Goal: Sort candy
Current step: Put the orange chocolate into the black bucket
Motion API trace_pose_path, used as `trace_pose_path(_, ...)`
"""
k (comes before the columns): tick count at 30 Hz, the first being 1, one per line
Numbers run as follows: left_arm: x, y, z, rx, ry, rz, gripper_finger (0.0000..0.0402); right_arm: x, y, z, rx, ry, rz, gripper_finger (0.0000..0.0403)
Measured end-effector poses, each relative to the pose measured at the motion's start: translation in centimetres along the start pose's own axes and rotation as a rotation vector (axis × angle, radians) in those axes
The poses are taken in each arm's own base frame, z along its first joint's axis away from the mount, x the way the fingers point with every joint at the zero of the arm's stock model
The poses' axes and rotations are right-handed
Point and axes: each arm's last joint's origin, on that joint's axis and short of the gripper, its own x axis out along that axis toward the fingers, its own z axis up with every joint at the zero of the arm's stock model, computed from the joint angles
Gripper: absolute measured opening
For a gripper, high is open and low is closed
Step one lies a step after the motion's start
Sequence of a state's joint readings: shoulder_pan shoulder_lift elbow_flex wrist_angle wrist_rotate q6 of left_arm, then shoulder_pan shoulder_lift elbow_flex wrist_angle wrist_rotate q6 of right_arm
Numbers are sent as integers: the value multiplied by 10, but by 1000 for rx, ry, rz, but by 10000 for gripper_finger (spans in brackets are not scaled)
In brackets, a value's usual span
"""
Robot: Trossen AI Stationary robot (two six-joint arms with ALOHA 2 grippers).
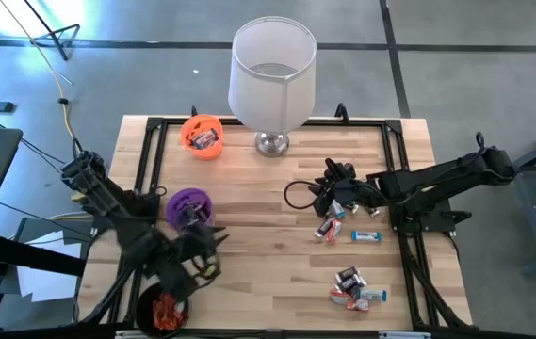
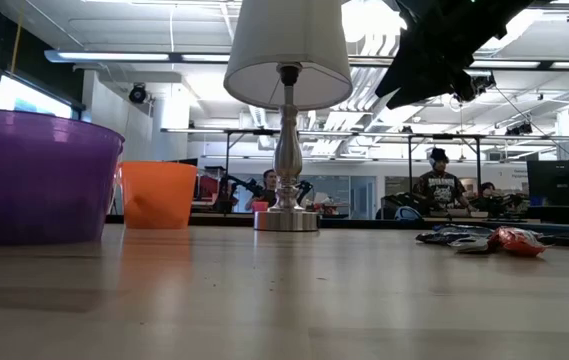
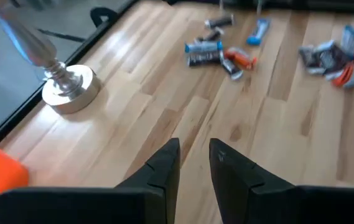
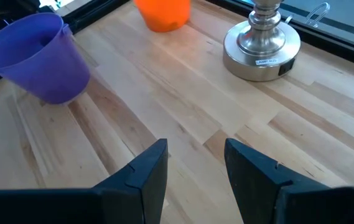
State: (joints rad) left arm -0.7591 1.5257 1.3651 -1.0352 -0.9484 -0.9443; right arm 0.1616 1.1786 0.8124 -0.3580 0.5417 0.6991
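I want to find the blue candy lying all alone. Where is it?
Start at the big white lamp at the table's back edge. Go toward the right arm's side, to the candy pile near its hand. Just beside that pile lies one blue candy, alone, touching nothing.

A purple cup [image 2: 39, 175] stands near on the left of the wooden worktop [image 2: 284, 300], with an orange cup [image 2: 159, 195] just beside it, farther back. A lamp [image 2: 287, 110] with a white shade and a silver base stands at the far middle. On the right lies a cluster of candy [image 2: 489, 240], an orange-red piece among dark ones. A dark arm [image 2: 444, 45] comes in from above at upper right. People [image 2: 439, 185] sit in the room beyond.
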Motion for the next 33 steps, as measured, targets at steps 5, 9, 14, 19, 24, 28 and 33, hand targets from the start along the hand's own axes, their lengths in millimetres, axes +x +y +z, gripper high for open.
trace_pose_path(5,24,-1,12,90,34,-17,74,0,0,1,5,-6,5,154)
trace_pose_path(9,38,-3,16,143,32,0,74,0,3,3,27,-30,25,154)
trace_pose_path(14,52,-4,17,177,43,30,74,0,5,6,101,-55,49,154)
trace_pose_path(19,67,0,20,253,61,67,74,0,5,7,111,-63,46,154)
trace_pose_path(24,78,6,30,296,40,83,74,0,5,7,111,-63,47,154)
trace_pose_path(28,88,10,40,329,14,71,74,0,5,7,111,-63,47,154)
trace_pose_path(33,99,15,51,354,2,14,74,0,5,7,112,-60,51,154)
